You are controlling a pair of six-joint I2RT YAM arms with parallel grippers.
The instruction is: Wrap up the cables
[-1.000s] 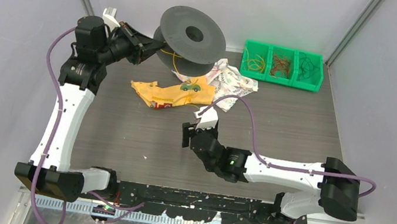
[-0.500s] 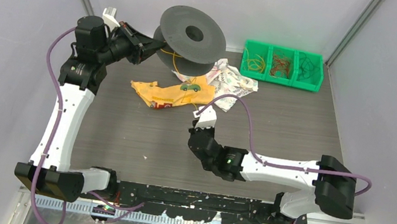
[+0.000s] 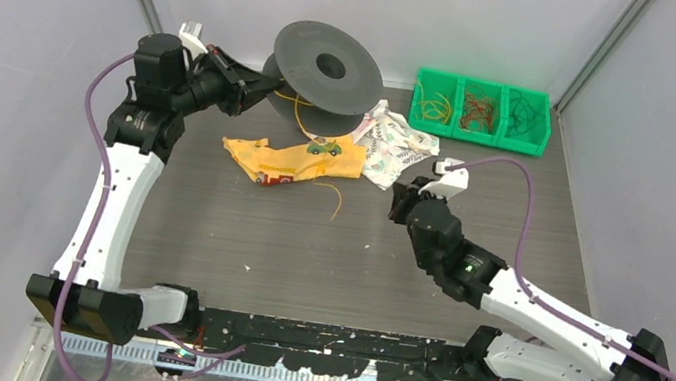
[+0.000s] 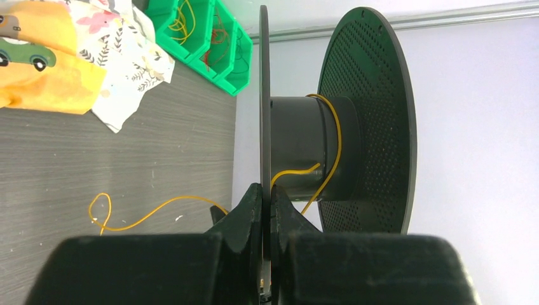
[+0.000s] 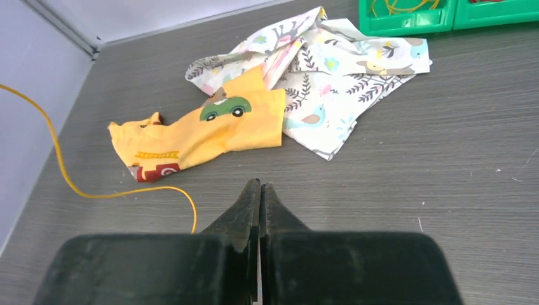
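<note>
A black spool [image 3: 327,68] is held tilted above the back of the table, and my left gripper [image 3: 262,93] is shut on its near flange [image 4: 264,95]. In the left wrist view the thin disc edge sits pinched between the fingers [image 4: 251,210]. A thin yellow cable [image 4: 334,146] loops round the spool's hub. It trails down over the table [image 3: 336,200] and its free end lies loose. My right gripper [image 3: 398,197] hovers right of that end, shut with nothing in it. In the right wrist view the cable [image 5: 127,190] lies left of the closed gripper [image 5: 260,185].
A yellow printed cloth [image 3: 293,159] and a white patterned cloth [image 3: 396,144] lie crumpled under and beside the spool. A green three-compartment bin [image 3: 480,129] with yellow, red and dark wire coils stands at the back right. Grey walls close in both sides.
My right gripper shut on nothing near the cable's end, then swung right and back, leaving the end on the table. The left arm and spool shifted slightly.
</note>
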